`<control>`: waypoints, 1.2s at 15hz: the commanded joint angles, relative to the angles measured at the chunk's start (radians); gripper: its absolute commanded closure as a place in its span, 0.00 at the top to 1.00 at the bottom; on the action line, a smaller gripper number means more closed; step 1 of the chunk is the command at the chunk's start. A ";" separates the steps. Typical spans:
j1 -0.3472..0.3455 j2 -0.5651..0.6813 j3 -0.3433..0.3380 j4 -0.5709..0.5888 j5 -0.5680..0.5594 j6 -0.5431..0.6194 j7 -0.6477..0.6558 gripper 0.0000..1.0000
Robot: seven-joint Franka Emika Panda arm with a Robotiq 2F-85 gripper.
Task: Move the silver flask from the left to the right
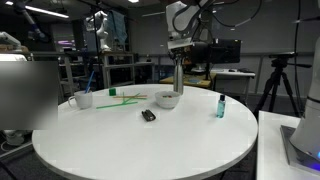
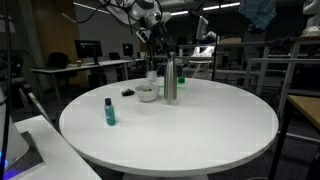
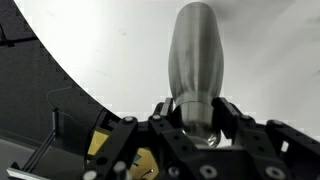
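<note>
Slip risk: gripper (image 3: 195, 108) straddles neck of silver flask (image 3: 195, 50), clamped on it; smooth tall body may swing into white bowl (image 1: 167, 100).

Robotics lab: camera tripod (image 1: 278, 70), desk monitor (image 2: 88, 48), metal shelving (image 1: 120, 68), round white table (image 1: 120, 140) among workbenches.

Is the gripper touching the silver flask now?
Touching. The wrist view shows the gripper closed on the neck of the silver flask, no gap on either side.
</note>
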 commanded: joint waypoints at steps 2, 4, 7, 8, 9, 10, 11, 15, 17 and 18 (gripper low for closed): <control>-0.025 -0.015 0.006 -0.030 0.006 0.064 0.002 0.23; -0.029 -0.012 0.004 -0.037 0.006 0.077 0.001 0.23; -0.033 -0.010 0.001 -0.047 0.000 0.099 0.001 0.23; -0.033 -0.010 0.000 -0.051 -0.001 0.105 0.000 0.23; -0.032 -0.010 -0.002 -0.055 -0.006 0.117 0.001 0.23; -0.032 -0.010 -0.002 -0.059 -0.007 0.127 0.000 0.23; -0.032 -0.010 -0.003 -0.062 -0.009 0.136 0.000 0.23; -0.030 -0.008 -0.008 -0.072 -0.018 0.166 0.001 0.23; -0.030 -0.007 -0.011 -0.077 -0.020 0.175 0.002 0.23; -0.029 -0.007 -0.012 -0.079 -0.022 0.176 0.002 0.23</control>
